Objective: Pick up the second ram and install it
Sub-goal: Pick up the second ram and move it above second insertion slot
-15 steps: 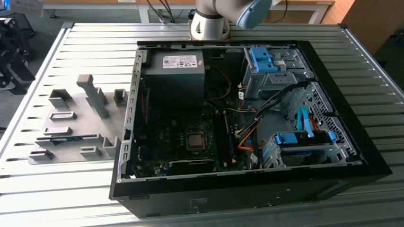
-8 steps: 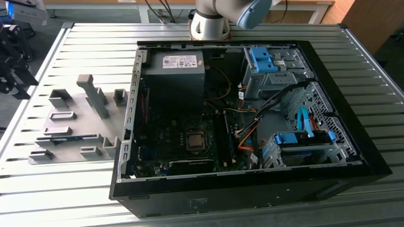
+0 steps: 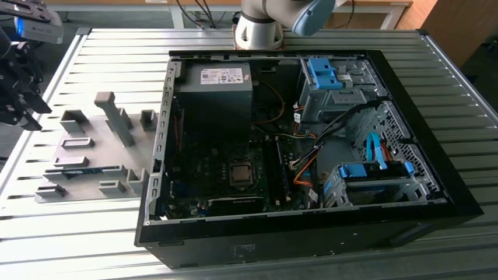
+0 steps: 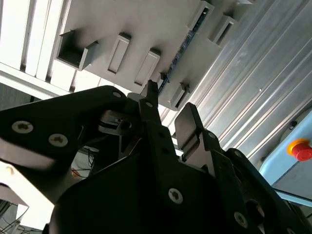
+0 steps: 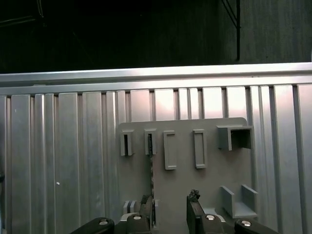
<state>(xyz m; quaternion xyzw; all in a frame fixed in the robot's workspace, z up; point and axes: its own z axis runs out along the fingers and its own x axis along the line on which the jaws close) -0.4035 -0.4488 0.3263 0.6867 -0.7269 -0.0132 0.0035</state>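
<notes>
Black two-fingered pincer spread open and empty, poised over the pale grey plastic fixture tray on the ribbed aluminium bench. Thin blue-green circuit-board stick, the second ram, not yet lifted: parked on its long edge in a narrow channel of that tray, steadied by small grey blocks at its ends, probably to keep both flat faces exposed for a pinch from the sides. In both wrist views, seen edge-on as a slim dark line running toward the fingers, closer to one than the other; no contact visible. Gap between the fingers set crosswise to the stick, apparently for closing on its thickness rather than its length. In the exterior view, tray and stick on the exterior view's left of the open black computer case, apart from it. Case laid flat with its side panel off, likely to present the dark motherboard face-up for a straight downward push.
</notes>
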